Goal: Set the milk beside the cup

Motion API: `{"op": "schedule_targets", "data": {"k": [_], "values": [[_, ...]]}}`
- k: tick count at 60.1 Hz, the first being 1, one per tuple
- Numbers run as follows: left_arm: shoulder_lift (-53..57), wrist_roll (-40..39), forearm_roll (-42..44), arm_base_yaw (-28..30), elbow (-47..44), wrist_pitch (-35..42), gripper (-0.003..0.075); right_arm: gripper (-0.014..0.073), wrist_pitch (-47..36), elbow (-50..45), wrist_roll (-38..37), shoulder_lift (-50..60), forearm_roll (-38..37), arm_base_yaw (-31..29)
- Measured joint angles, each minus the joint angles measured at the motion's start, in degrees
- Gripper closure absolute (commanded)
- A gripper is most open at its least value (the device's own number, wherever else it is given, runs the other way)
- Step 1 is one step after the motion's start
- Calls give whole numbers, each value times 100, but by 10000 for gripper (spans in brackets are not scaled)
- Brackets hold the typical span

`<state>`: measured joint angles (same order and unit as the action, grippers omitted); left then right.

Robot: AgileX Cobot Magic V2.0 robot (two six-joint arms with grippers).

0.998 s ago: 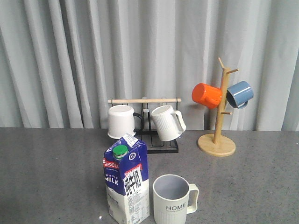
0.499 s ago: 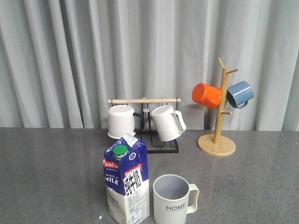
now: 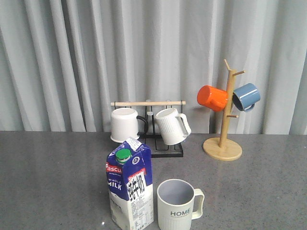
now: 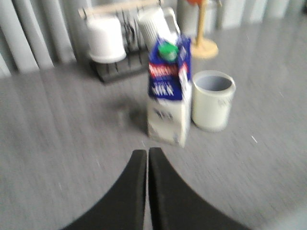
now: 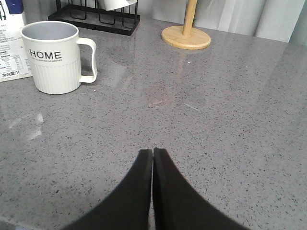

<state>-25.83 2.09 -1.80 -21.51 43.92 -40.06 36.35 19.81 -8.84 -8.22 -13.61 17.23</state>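
Nothing is shifting in the front view across the last second: the milk point(image 3: 129, 188) and the cup point(image 3: 178, 205) are sitting exactly where they sat a second ago, and no arm is showing in that view. I judge this to mean the placing is already done and the arms are pulled back.

Nearest the robot, the left gripper point(image 4: 147, 160) is hanging over bare table point(image 4: 57, 143) with its fingers pressed together and nothing between them; its picture is blurring, so that arm is probably moving. The right gripper point(image 5: 153, 160) is likewise showing its fingers together and empty, well apart from the cup.

Just beyond, the milk is standing upright at the front of the table, green cap on top, with the "HOME" cup just beside it on the robot's right, handle pointing away from the carton. A narrow gap seems to be showing between them in the left wrist view, though the blur makes that hard to confirm.

Farther back, a black rack point(image 3: 158, 149) is holding a plain white mug point(image 3: 125, 124) and a ribbed white mug point(image 3: 171, 126) under a wooden bar. To the right, a wooden mug tree point(image 3: 223, 139) is carrying an orange mug point(image 3: 212, 97) and a blue mug point(image 3: 246, 96), with grey curtain point(image 3: 57, 57) hanging behind everything.
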Motion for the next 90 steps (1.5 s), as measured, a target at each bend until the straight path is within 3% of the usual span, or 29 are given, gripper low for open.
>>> {"op": "schedule_targets", "data": {"k": [15,21,27,34,49,58,90], "values": [[0,-60,77,652,-2753,4445,727,599,0,0,0,0,0,0],[23,-320,-106,890,-3743,5610,727,599,0,0,-4,0,0,0],[284,-540,-192,1054,-4417,6134,727,599,0,0,-4,0,0,0],[862,-617,-216,1180,-4536,6045,727,599,0,0,-4,0,-5,0],[2491,-332,-216,1793,-4536,4262,727,599,0,0,-4,0,-10,0],[2649,-312,-216,2151,-4536,3615,727,599,20,0,-4,0,-11,0],[2649,-293,-216,2273,-4536,3539,727,599,20,0,-4,0,-15,0]]}}
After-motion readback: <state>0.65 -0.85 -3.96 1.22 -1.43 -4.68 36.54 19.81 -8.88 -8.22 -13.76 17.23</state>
